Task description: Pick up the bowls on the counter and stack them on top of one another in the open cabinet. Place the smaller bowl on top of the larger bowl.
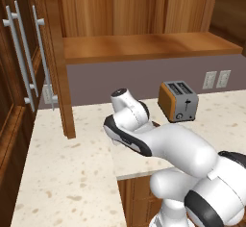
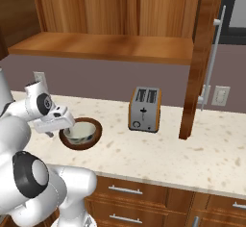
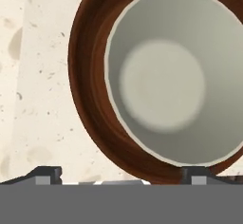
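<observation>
pincer (image 3: 121,174): spread wide, gripping nothing | small pale bowl (image 2: 79,132): sitting inside the big brown bowl (image 2: 94,135) | both on worktop (image 2: 158,149), toaster (image 2: 144,109) nearby

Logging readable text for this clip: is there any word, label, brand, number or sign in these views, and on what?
None can be read.
Toaster: small dark marks around its front knob, too small to read.
Wall outlets: plain plates, no lettering.
Smaller bowl, larger bowl, counter, open cabinet: no print visible.
</observation>
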Controlling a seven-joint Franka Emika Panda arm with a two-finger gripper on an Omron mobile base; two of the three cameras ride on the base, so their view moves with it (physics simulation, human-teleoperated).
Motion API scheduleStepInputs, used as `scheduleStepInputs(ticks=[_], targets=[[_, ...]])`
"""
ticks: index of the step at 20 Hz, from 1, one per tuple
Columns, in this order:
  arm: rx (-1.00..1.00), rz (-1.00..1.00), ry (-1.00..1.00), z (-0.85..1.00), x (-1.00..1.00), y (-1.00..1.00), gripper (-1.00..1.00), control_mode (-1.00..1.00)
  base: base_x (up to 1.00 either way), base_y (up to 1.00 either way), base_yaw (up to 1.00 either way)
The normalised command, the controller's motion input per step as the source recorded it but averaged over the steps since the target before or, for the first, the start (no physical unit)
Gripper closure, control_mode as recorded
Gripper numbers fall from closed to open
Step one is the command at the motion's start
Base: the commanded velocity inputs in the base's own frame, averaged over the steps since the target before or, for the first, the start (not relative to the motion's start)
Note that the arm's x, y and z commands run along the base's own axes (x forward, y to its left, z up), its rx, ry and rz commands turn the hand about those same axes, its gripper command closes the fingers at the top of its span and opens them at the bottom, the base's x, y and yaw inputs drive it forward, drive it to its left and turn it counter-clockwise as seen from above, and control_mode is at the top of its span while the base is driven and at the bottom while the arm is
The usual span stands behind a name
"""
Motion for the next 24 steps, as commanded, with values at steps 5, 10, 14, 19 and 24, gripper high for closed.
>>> scheduleStepInputs(ticks=[5, 10, 14, 19, 24], targets=[[0.00, 0.00, 0.04, -0.10, 0.01, 0.00, -1.00, -1.00, 0.00, 0.00, 0.00], [0.00, 0.00, 0.04, -0.15, 0.02, 0.00, -1.00, -1.00, 0.00, 0.00, 0.00], [0.00, 0.00, 0.03, -0.14, 0.08, 0.00, -1.00, -1.00, 0.00, 0.00, 0.00], [0.00, 0.02, 0.00, -0.05, 0.13, 0.00, -1.00, -1.00, 0.00, 0.00, 0.00], [0.00, 0.04, 0.00, -0.01, 0.20, 0.00, -1.00, -1.00, 0.00, 0.00, 0.00]])
